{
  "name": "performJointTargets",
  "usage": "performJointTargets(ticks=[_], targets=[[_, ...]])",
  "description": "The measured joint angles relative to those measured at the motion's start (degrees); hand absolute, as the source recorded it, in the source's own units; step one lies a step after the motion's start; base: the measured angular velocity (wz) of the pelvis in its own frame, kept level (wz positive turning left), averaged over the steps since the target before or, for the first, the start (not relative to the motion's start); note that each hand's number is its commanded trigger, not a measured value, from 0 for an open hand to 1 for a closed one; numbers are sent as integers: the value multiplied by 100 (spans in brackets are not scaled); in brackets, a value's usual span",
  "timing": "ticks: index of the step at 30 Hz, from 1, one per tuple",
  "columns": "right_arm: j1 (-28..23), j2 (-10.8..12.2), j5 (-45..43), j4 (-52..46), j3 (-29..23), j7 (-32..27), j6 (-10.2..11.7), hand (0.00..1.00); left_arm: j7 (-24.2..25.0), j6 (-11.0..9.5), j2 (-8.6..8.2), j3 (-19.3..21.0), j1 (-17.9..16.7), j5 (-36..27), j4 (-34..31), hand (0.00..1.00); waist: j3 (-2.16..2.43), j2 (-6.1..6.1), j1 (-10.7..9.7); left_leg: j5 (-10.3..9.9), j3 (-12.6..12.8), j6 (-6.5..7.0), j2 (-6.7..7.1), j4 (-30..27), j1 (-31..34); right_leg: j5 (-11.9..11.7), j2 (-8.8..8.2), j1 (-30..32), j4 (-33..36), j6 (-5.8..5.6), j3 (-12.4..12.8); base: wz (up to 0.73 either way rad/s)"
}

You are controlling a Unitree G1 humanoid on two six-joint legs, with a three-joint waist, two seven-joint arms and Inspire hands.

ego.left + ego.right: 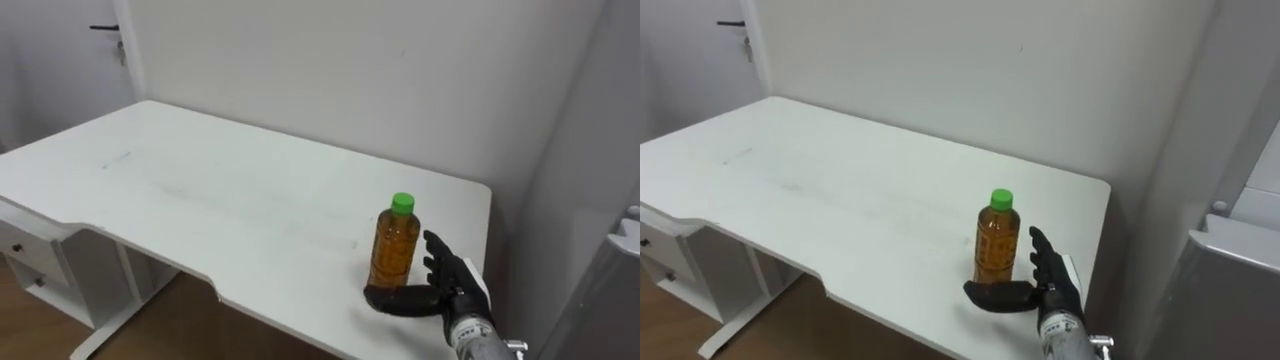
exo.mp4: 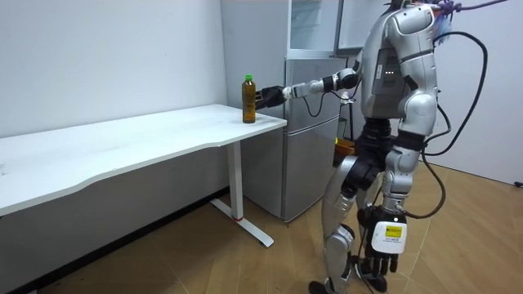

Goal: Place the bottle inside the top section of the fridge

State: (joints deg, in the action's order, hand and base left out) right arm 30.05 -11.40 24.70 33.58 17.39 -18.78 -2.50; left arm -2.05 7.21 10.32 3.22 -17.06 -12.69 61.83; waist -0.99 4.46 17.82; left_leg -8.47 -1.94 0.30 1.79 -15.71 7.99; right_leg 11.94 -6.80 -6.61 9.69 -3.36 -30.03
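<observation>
An amber bottle [image 1: 394, 245] with a green cap stands upright near the right end of the white table [image 1: 200, 190]. My right hand [image 1: 450, 285] is open just right of it, the fingers straight with a small gap to the bottle. The thumb reaches out in front of the bottle's base. In the room view, the bottle [image 2: 248, 100] stands at the table's end, and my right hand [image 2: 270, 95] is stretched out level beside it. I stand in front of the fridge, with my left hand [image 2: 381, 260] hanging low at my side, fingers relaxed.
The grey fridge [image 2: 315, 122] stands right beside the table's end, and its upper compartment [image 2: 315, 24] is open. The top edge [image 1: 625, 235] of its lower door shows at the right of the left eye view. A white wall runs behind the table, and a drawer unit [image 1: 30, 262] sits under its left end.
</observation>
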Motion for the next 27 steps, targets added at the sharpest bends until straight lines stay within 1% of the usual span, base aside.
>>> performJointTargets(ticks=[8, 10, 11, 13, 19, 23, 25, 27], targets=[[215, -2, 2, 0, -9, -4, 0, 0, -1, 4, 4, 0, 1, -5, -4, 0, 4, 9, -4, 46, -86, -1, 15, -1, 211, 0, -1, 172, 6, 0, -181, 9], [260, -20, 22, 77, -83, -5, 2, 0, -1, -2, 3, 6, 22, -8, -24, 0, 3, 21, -27, 67, -177, -8, 37, 0, 274, 0, 1, 185, 9, 0, -273, 19], [277, -51, 29, 145, -102, -6, 3, 0, -3, -1, 4, 6, 46, -8, -23, 0, 2, 20, -28, 74, -204, -6, 46, -1, 282, 0, -1, 194, 9, 0, -293, 22], [365, -229, 63, 366, -123, -13, 3, 0, -6, -20, 0, 7, 162, 0, -22, 0, 6, 39, 61, 92, -227, -5, 53, 1, 369, 0, -4, 260, 13, 0, -293, 8], [476, -453, 140, 815, -121, 11, 5, 0, -12, -33, 1, 3, 300, -8, -17, 0, -11, 47, 165, 111, -223, 7, 70, -5, 467, -1, -17, 360, 18, 0, -216, -1], [586, -497, 230, 815, -112, -6, 93, 0, -13, -57, 0, -14, 301, -23, -23, 0, -29, 21, 156, 132, -208, 4, 60, -31, 635, -2, -9, 530, 29, 2, -169, -4], [658, -545, 228, 817, -113, -34, 121, 0, -16, -115, 1, -22, 301, -28, -26, 0, -62, -28, 158, 130, -208, 5, 41, -97, 737, -2, -13, 634, 124, 3, -176, 0], [797, -555, 222, 889, -114, -58, 121, 0, -25, -141, 1, -22, 314, -61, -32, 0, -72, -42, 158, 142, -205, 11, 35, -118, 839, -7, -7, 731, 132, 12, -174, 0]])
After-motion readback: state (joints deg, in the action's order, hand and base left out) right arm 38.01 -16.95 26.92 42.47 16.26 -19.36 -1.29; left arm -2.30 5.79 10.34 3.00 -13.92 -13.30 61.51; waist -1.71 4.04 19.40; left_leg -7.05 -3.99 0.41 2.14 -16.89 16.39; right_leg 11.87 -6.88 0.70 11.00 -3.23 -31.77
